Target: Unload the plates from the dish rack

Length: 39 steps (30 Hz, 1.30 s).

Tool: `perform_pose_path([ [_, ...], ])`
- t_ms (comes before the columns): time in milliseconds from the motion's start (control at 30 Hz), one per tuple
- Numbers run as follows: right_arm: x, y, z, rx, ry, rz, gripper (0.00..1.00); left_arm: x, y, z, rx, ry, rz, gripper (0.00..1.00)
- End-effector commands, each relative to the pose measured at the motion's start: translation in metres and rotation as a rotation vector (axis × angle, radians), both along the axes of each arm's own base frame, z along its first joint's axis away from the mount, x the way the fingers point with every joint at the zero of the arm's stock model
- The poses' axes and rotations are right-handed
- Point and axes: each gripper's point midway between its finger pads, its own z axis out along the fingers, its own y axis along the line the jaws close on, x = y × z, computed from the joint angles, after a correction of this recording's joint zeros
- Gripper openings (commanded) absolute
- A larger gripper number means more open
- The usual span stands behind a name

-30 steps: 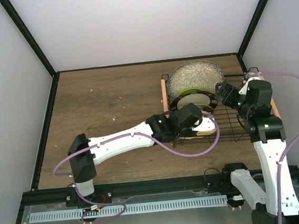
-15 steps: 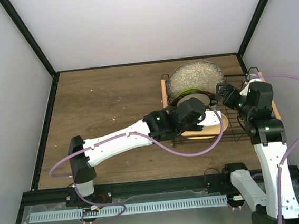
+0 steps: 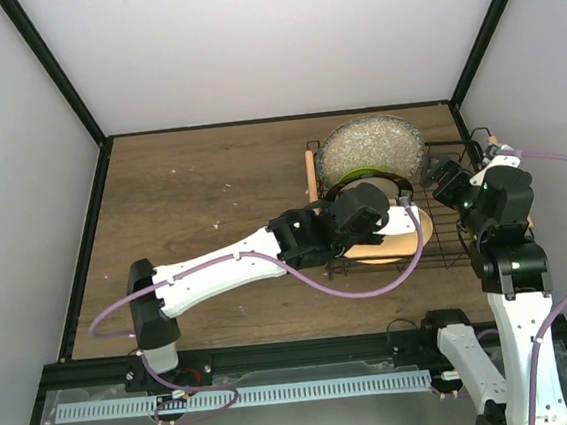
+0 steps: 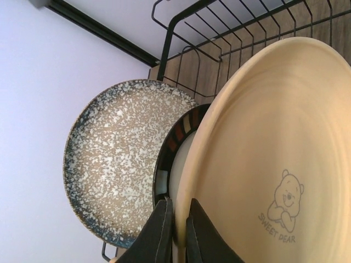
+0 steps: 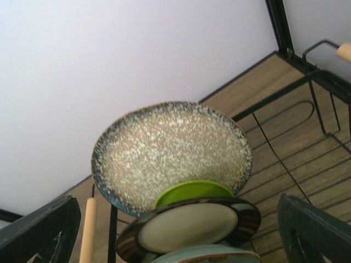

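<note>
Right pincer (image 3: 438, 169) withdrew (left pincer (image 4: 179, 215) grips one plate (image 4: 263, 137)).

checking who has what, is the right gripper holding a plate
No, the right wrist view shows the right gripper with fingers spread wide and nothing clamped, the speckled grey plate untouched beyond them.

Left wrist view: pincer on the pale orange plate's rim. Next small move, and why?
Probably lift straight up a little more. The left pincer straddles the rim of the pale orange plate, which is already being lifted out of the dish rack near the brown-rimmed plate. Rising first should clear the rack without dragging that neighbour.
</note>
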Motion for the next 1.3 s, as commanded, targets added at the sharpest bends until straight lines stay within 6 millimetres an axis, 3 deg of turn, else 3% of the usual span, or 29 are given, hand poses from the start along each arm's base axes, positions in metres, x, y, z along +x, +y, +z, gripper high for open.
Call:
perform_pose_path([
  [0, -0.006, -0.009, 0.038, 0.01, -0.124, -0.063, 1.0, -0.01, 0.009, 0.06, -0.134, -0.045, -0.009, 0.04],
  [300, -0.003, -0.009, 0.033, 0.044, -0.115, -0.073, 1.0, -0.004, 0.029, 0.093, -0.196, -0.121, 0.037, 0.04],
  [467, -0.002, -0.009, 0.03, 0.059, -0.112, -0.078, 1.0, 0.022, 0.059, 0.142, -0.335, -0.178, 0.138, 0.04],
  [667, -0.001, -0.008, 0.019, 0.083, -0.084, -0.077, 1.0, 0.051, 0.128, 0.216, -0.592, -0.2, 0.25, 0.04],
  [767, 0.0, -0.007, 0.014, 0.094, -0.074, -0.075, 1.0, 0.079, 0.176, 0.236, -0.721, -0.181, 0.355, 0.04],
  [833, 0.001, -0.006, 0.011, 0.098, -0.066, -0.074, 1.0, 0.105, 0.212, 0.239, -0.791, -0.168, 0.447, 0.04],
  [933, 0.005, -0.006, 0.007, 0.099, -0.054, -0.07, 1.0, 0.161, 0.266, 0.212, -0.85, -0.066, 0.601, 0.04],
  [1033, 0.009, -0.005, 0.006, 0.095, -0.045, -0.068, 1.0, 0.218, 0.315, 0.154, -0.919, 0.175, 0.744, 0.04],
  [1067, 0.01, -0.005, 0.005, 0.092, -0.04, -0.066, 1.0, 0.24, 0.341, 0.127, -0.949, 0.276, 0.816, 0.04],
  [1167, 0.013, -0.005, 0.008, 0.086, -0.036, -0.063, 1.0, 0.281, 0.382, 0.04, -1.071, 0.634, 0.97, 0.04],
  [1267, 0.012, -0.005, 0.013, 0.081, -0.037, -0.063, 1.0, 0.298, 0.397, -0.041, -1.151, 0.919, 1.032, 0.04],
])
